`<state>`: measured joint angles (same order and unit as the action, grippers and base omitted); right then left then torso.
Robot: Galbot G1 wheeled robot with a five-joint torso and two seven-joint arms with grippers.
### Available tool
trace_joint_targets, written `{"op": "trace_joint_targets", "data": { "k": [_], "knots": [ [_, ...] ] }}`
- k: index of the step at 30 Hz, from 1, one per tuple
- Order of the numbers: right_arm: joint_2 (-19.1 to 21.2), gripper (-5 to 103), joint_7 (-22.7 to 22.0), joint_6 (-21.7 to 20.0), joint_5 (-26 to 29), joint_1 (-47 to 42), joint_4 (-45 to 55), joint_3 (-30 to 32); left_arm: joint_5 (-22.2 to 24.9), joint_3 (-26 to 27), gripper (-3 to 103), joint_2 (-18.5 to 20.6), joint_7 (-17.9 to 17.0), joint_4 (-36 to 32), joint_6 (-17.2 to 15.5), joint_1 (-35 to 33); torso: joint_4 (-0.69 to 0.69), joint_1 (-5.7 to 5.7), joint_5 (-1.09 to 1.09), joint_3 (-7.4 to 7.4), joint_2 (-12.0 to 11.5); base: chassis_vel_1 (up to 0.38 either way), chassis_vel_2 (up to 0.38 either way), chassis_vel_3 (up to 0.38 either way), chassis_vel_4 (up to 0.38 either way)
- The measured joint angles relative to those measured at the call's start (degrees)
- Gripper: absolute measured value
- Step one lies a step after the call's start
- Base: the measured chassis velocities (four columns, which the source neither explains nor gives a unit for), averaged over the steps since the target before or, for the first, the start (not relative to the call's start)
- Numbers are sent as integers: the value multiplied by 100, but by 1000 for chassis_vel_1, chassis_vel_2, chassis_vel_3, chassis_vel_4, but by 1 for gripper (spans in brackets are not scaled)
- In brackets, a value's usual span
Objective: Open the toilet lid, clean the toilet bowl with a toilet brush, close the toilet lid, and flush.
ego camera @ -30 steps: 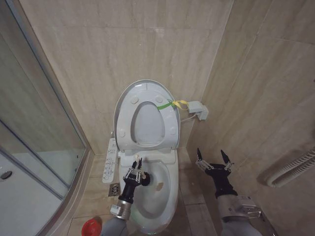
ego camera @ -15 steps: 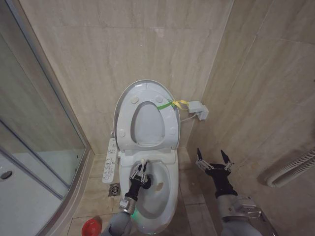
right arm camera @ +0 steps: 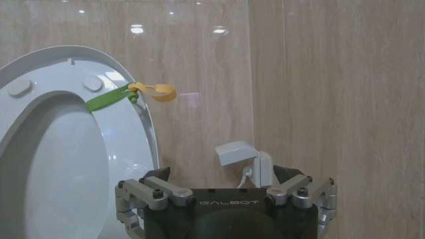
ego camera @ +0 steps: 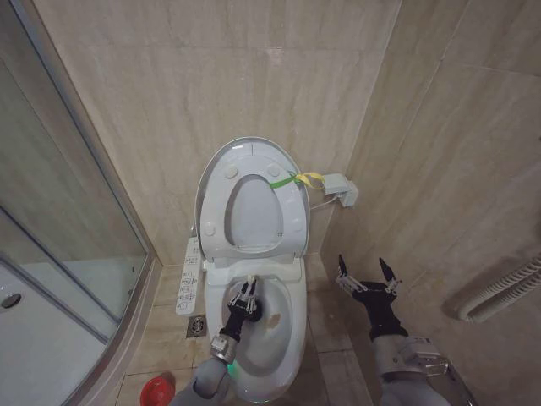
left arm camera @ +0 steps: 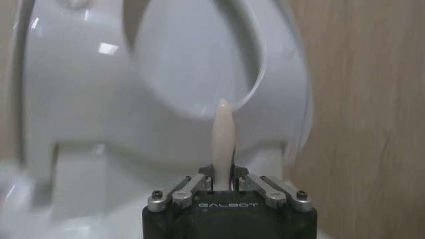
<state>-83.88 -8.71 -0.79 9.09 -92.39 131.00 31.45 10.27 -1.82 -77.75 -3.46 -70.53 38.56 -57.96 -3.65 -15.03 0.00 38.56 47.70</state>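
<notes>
The toilet lid (ego camera: 254,210) stands raised against the back wall, with the seat ring (ego camera: 218,199) up in front of it. A yellow-green strap (ego camera: 297,178) hangs at its rim, also seen as the strap (right arm camera: 111,98) in the right wrist view. Below lies the open toilet bowl (ego camera: 290,331). My left gripper (ego camera: 248,298) hangs over the bowl's rear part, shut on the toilet brush handle (left arm camera: 223,133), whose tip points up toward the seat. The brush's lower end is hidden. My right gripper (ego camera: 366,271) stands open, right of the bowl, holding nothing.
The red cup holder (ego camera: 156,392) sits on the floor left of the bowl. The white button panel (ego camera: 189,276) runs along the bowl's left side. A glass shower door (ego camera: 59,228) closes off the left; tiled walls stand close behind and right. A white box (right arm camera: 243,155) hangs on the wall.
My left gripper has lowered the brush and shifted it a little rightward, over the bowl's rear part. The right arm has not moved.
</notes>
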Motion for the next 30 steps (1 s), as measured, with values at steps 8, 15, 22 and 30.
{"op": "trace_joint_targets", "data": {
  "k": [8, 15, 22, 30],
  "knots": [
    [0, 100, 0, 0, 0, 0, 0, 0, -137, -211, 18, 30, -118, -885, -196, -283, 0, 1, 0, 0, 0, 0, 0, 0, 0],
    [0, 100, 0, 0, 0, 0, 0, 0, -102, -331, 18, -57, -133, -959, -196, -212, 0, 1, 0, 0, 0, 0, 0, 0, 0],
    [0, 100, 0, 0, 0, 0, 0, 0, -18, -454, 18, -156, -95, -617, -116, -133, 0, 0, -1, 0, 0, 0, 0, 0, 0],
    [0, 100, 0, 0, 0, 0, 0, 0, -9, -466, 18, -288, 3, 8, 86, 14, 0, 0, -1, 0, 0, 0, 0, 0, 0]
  ]
}}
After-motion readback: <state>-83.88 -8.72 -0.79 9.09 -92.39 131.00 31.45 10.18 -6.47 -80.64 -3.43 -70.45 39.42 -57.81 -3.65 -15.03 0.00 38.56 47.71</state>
